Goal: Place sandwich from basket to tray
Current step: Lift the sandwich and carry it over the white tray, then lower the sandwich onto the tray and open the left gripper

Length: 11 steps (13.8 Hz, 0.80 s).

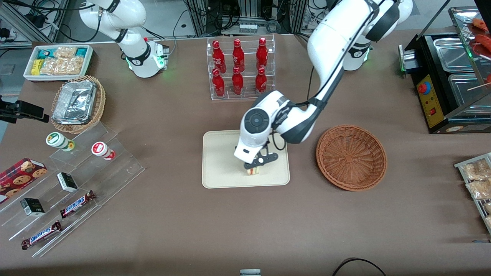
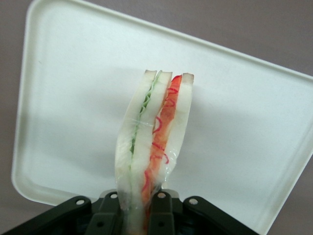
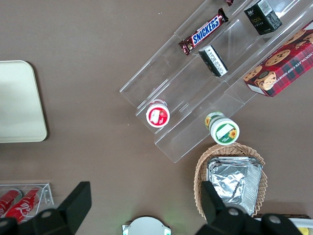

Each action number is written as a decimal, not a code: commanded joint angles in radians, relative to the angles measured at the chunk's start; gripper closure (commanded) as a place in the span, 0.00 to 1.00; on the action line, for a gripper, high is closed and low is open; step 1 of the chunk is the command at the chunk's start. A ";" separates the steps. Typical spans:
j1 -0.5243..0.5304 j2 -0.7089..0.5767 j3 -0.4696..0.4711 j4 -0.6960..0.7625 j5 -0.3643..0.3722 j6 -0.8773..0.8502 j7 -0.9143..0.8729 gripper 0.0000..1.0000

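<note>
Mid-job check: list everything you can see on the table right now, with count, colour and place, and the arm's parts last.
sandwich: 1, pale bread with red, orange and green filling, held over the tray
tray: 1, cream, table middle
basket: 1, reddish-brown wicker, beside the tray, nothing in it
cola bottles: 6, red, in a clear rack farther from the front camera than the tray
foil basket: 1, tan wicker with silver foil, toward the parked arm's end
Snickers bars: 2, brown, on clear steps at that same end
cookie box: 1, red, beside the steps
claw: 1, black, above the tray, shut on the sandwich
</note>
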 commanded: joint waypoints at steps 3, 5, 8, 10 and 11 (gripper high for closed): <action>-0.036 0.055 0.016 0.066 0.056 -0.019 -0.082 1.00; -0.038 0.063 0.016 0.069 0.056 -0.019 -0.102 1.00; -0.039 0.107 0.016 0.110 0.057 -0.019 -0.139 1.00; -0.039 0.110 0.014 0.111 0.057 -0.019 -0.145 1.00; -0.039 0.110 0.014 0.111 0.056 -0.019 -0.145 0.90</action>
